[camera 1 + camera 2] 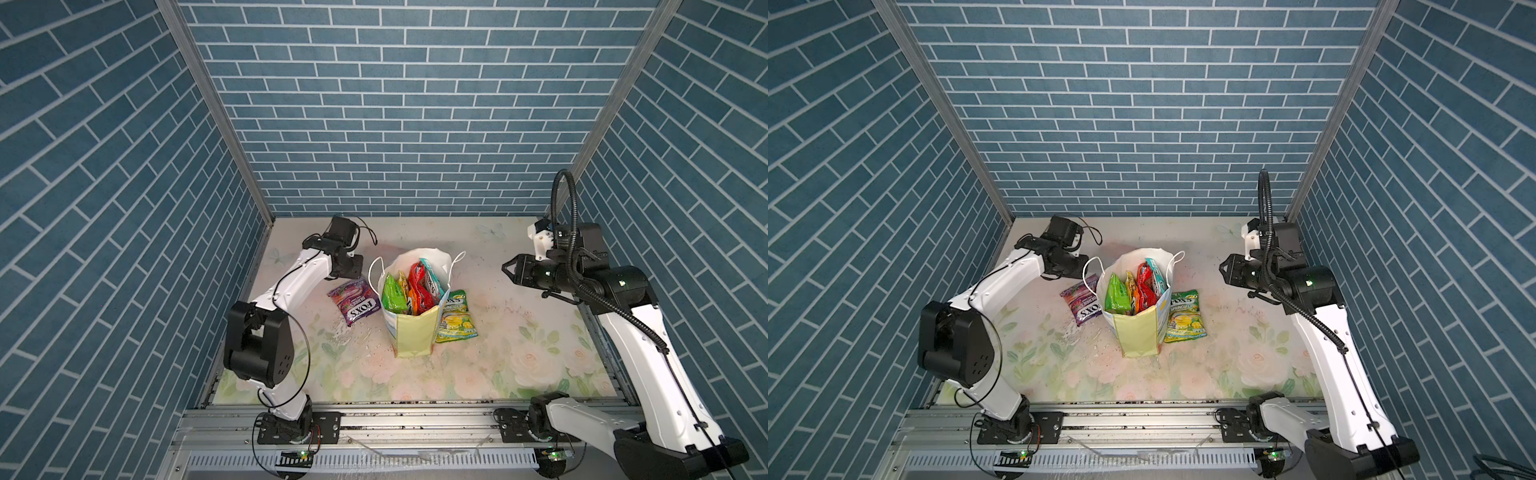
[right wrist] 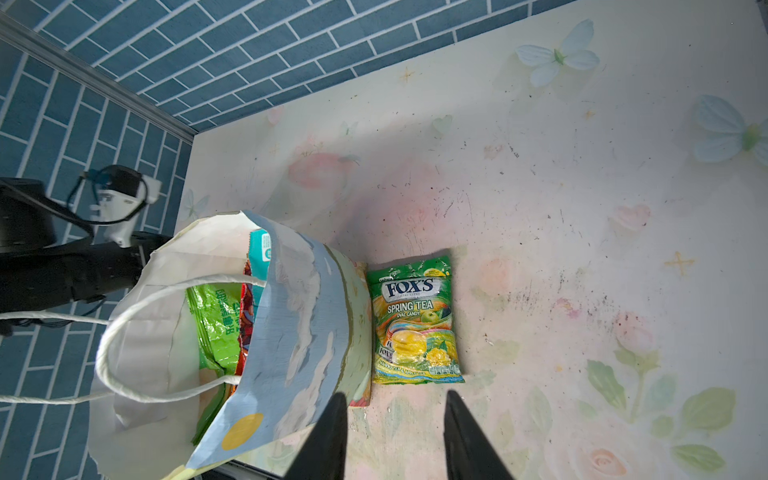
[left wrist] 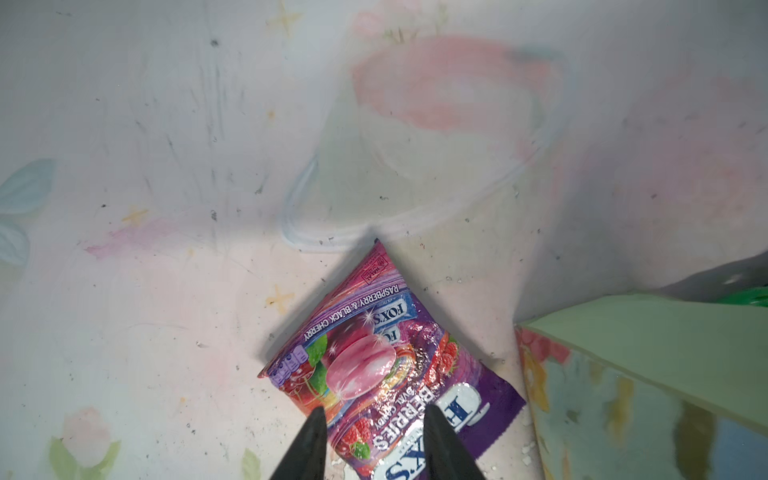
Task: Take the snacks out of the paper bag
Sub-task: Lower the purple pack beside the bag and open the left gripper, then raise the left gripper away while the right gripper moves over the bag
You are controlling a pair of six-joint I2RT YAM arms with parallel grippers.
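Lettering on the purple FOX'S pack (image 3: 374,353) is reading clearly in the left wrist view. There the left gripper (image 3: 373,411) is hovering over the pack's near end with its jaws partway apart, pinching nothing. The pack is lying flat on the table (image 3: 145,311), stretching out ahead of the jaws. In both top views those tips are blending into the dark wrist, so the gap is not showing there.

The right wrist view is showing the right gripper (image 2: 395,399) with jaws parted about as much and nothing between them. The yellow-green FOX'S pack (image 2: 415,320) is lying flat just ahead of them, right beside the paper bag (image 2: 299,316).

In both top views the bag is standing upright between the two grippers, well apart from the right one (image 1: 508,270). These views are looking down into it. A green chip bag (image 1: 393,297), small yellow and orange packs (image 1: 407,296), a red pack (image 1: 417,282) and a teal-and-white pack (image 1: 432,274) are standing on end inside, side by side.
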